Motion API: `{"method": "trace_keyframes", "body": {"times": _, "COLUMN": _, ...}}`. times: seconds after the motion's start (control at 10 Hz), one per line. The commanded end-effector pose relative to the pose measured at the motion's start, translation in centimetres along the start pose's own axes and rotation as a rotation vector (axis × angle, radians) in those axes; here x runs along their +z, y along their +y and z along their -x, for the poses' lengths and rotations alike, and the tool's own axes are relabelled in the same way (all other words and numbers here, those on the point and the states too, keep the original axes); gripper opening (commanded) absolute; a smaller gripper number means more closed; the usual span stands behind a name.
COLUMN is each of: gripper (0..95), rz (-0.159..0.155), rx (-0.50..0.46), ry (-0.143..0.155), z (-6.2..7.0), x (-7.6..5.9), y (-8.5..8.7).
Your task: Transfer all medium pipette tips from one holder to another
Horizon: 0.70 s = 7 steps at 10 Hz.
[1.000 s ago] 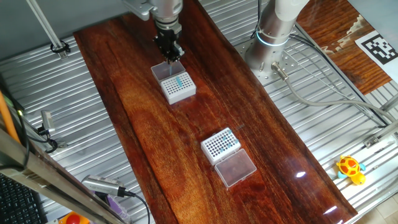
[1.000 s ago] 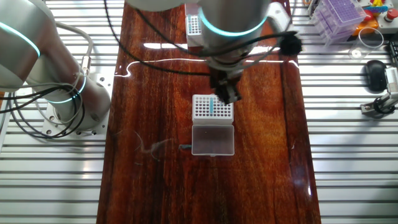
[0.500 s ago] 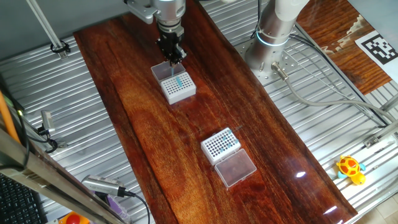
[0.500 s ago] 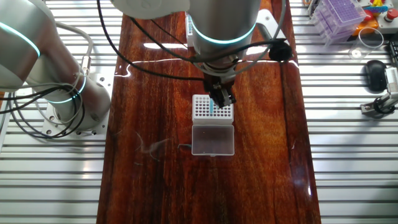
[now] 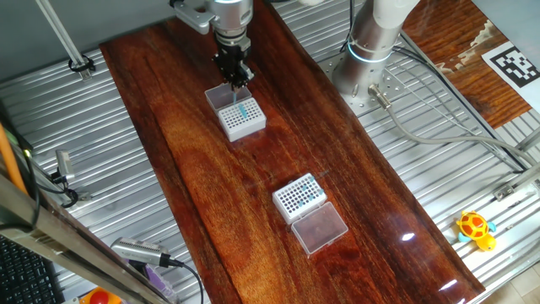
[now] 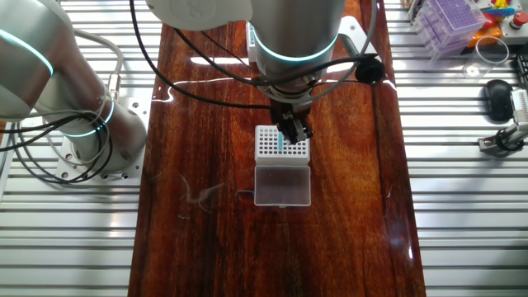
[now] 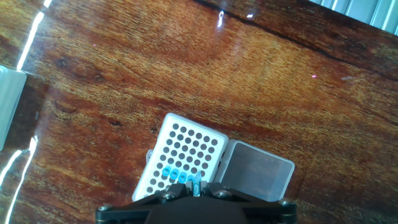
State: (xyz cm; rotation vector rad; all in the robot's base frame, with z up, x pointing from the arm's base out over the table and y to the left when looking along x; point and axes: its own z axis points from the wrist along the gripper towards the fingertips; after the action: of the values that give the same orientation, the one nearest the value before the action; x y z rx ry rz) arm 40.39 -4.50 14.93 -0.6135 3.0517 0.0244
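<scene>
Teal medium pipette tips (image 7: 176, 176) under gripper (image 7: 196, 188), jaw state unclear; no writing legible

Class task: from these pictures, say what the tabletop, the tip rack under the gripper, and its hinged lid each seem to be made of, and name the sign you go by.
Tabletop: likely varnished wood; reddish grain, glossy glints.
Rack: probably white matte plastic; evenly moulded hole grid.
Lid: seemingly clear or frosted plastic; the wood's tint shows through it.
</scene>
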Motion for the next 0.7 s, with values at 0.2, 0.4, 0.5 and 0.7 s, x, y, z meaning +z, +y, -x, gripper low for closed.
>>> {"method": "trace_keyframes", "body": {"times": 0.2, "gripper": 0.0, "rz": -0.003, "rx": -0.005, "ry": -0.002, "z": 0.09, "x": 0.20, "y": -0.02}}
{"method": "trace_keyframes", "body": {"times": 0.4, "gripper": 0.0, "rz": -0.005, "rx": -0.008, "ry": -0.007, "z": 0.14, "x": 0.44, "y": -0.01}}
{"method": "trace_keyframes", "body": {"times": 0.5, "gripper": 0.0, "rz": -0.006, "rx": -0.009, "ry": -0.008, "z": 0.19, "x": 0.58, "y": -0.03}}
{"method": "trace_keyframes", "body": {"times": 0.7, "gripper": 0.0, "rz": -0.007, "rx": -0.008, "ry": -0.008, "z": 0.32, "x": 0.71, "y": 0.07}}
